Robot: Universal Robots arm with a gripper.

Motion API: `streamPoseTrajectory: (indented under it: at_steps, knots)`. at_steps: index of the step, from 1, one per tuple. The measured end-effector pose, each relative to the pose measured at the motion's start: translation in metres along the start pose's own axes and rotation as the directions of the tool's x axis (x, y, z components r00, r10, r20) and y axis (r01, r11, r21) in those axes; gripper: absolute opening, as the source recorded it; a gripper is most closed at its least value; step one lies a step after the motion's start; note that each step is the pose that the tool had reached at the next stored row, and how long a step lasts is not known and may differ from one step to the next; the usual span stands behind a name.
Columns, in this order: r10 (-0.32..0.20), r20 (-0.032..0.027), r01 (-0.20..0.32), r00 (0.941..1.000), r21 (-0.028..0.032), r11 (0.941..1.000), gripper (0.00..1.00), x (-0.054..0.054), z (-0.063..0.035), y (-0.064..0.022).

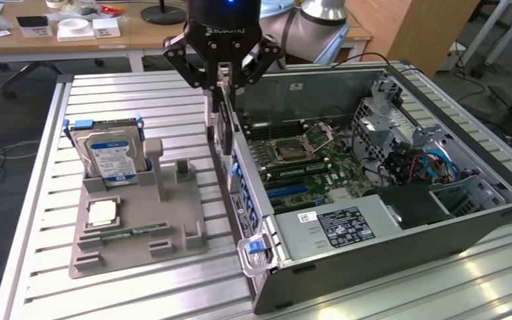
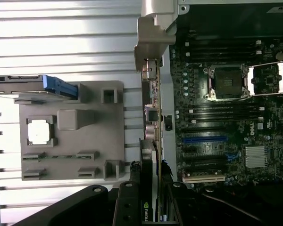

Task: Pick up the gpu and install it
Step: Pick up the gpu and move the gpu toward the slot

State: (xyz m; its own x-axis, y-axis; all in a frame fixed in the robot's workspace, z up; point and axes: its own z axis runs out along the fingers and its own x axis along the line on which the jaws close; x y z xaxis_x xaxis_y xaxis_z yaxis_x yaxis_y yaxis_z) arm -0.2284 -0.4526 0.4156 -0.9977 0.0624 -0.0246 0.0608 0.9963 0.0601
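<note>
- The gpu is gripped by the closed fingers of the gripper.
- It is held edge-on, long axis level, running along the computer case wall.

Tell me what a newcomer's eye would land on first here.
The black gripper draws the eye first: its jaws are shut on the gpu, held edge-on at the wall of the open computer case nearest the grey fixture. In that fixture, on the exterior view's left, a hard drive with a blue label stands upright.
</note>
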Motion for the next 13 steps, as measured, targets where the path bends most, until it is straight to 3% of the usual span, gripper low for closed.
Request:
streamPoseTrajectory:
  at_steps: [13]
  knots:
    - [0.0, -0.0004, 0.0, 1.0, -0.0069, 1.0, 0.27, -0.028, 0.0009, 0.0028]
